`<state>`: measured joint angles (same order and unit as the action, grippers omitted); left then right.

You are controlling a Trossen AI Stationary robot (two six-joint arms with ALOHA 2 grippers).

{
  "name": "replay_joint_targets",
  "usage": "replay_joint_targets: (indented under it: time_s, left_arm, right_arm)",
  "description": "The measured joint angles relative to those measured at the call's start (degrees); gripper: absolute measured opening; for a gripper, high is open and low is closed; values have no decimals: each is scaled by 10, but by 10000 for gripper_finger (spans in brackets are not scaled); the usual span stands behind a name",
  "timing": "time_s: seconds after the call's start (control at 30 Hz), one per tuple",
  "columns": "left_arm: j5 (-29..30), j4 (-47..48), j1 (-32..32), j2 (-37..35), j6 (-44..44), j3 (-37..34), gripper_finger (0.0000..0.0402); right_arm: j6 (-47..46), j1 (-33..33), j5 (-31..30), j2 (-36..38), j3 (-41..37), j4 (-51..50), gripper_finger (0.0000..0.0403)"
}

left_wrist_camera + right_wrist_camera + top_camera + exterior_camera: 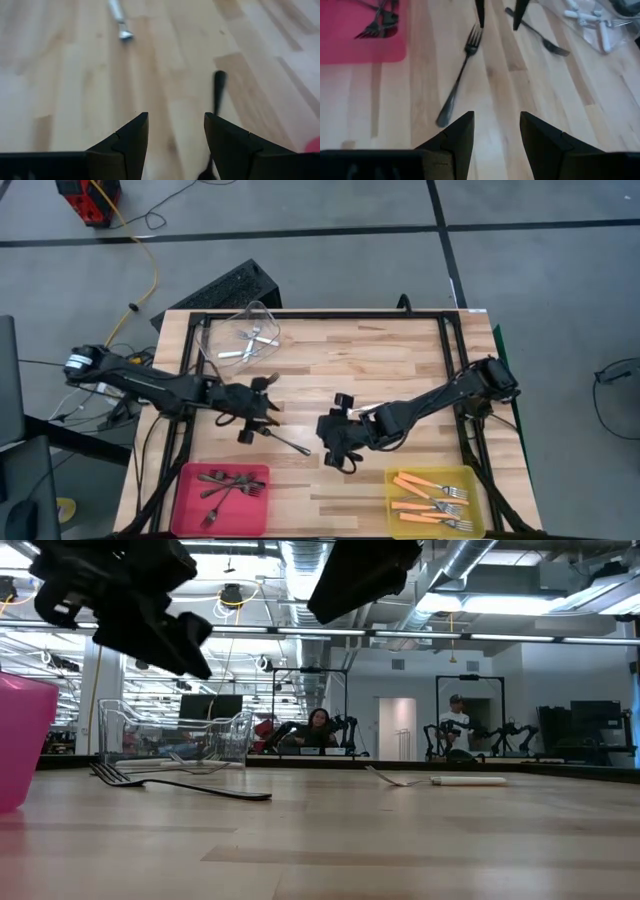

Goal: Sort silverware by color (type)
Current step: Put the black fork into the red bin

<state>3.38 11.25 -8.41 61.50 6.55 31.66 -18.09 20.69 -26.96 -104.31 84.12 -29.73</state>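
Your left gripper (262, 412) has its jaws partly open and empty, hovering just above the table (400, 360). Directly beside those jaws lies the dark fork (290, 443), the landmark for everything here: it rests flat on the wood, slim, all dark grey, tines toward the left gripper and handle pointing away. Your right gripper (340, 448) hangs at the fork's handle end, jaws parted and holding nothing.

Beyond the fork, toward the table's near edge, the pink bin (222, 498) already holds several dark forks. Farther along that edge, past the right gripper, the yellow bin (436, 502) holds orange-handled forks. On the fork's other side, at the far edge, the clear bin (240, 335) holds silver ones.

The sorting looks nearly finished, with this fork among the few pieces left to do. The next move likely calls for lowering the left jaws over it, closing, and carrying it to the pink bin.
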Motion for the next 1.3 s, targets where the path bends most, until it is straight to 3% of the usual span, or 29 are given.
replay_joint_targets:
  time_s: [0.13, 0.43, 0.67, 0.9, 1.03, 1.2, 1.3]
  left_arm:
    - [-54, -37, 7, 50, 40, 0, 179]
    - [-110, -57, 0, 150, 96, 0, 179]
    - [-107, -85, -3, 230, 108, 0, 179]
    - [-106, -84, -2, 265, 115, 2, 172]
    - [-98, -75, -3, 272, 114, 3, 126]
    - [-91, -72, -3, 273, 107, 3, 27]
    - [-73, -72, -4, 273, 101, 3, 8]
  right_arm:
    - [0, 14, 1, 0, 0, -5, 182]
    - [-18, 22, 0, 0, 0, -21, 182]
    - [-44, 22, 0, 0, 0, -34, 182]
    - [-44, 27, 0, 0, 0, -34, 182]
    - [-44, 29, 0, 0, 0, -33, 182]
    - [-45, 31, 0, 0, 0, -33, 182]
    - [-45, 34, 0, 0, 0, -33, 182]
